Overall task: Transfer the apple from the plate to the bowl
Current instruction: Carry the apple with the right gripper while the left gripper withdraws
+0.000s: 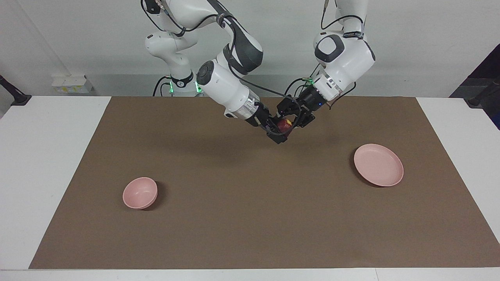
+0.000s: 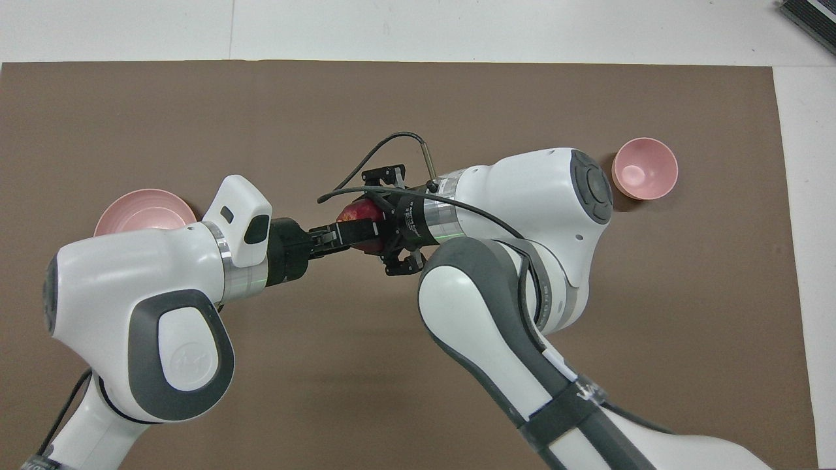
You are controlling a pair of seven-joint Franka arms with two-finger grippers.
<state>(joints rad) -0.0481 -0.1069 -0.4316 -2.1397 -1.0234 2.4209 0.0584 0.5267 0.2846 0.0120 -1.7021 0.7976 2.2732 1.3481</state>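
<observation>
The dark red apple (image 1: 284, 125) hangs in the air over the brown mat, between the two grippers; it also shows in the overhead view (image 2: 356, 211). My left gripper (image 1: 290, 122) (image 2: 351, 230) is opening to let go of the apple. My right gripper (image 1: 278, 133) (image 2: 380, 225) holds the apple from the other way. The pink plate (image 1: 378, 164) lies empty toward the left arm's end; my left arm partly covers it in the overhead view (image 2: 140, 205). The pink bowl (image 1: 140, 192) (image 2: 644, 168) stands empty toward the right arm's end.
A brown mat (image 1: 250, 218) covers most of the white table. Both arms lean in over the part of the mat nearest the robots.
</observation>
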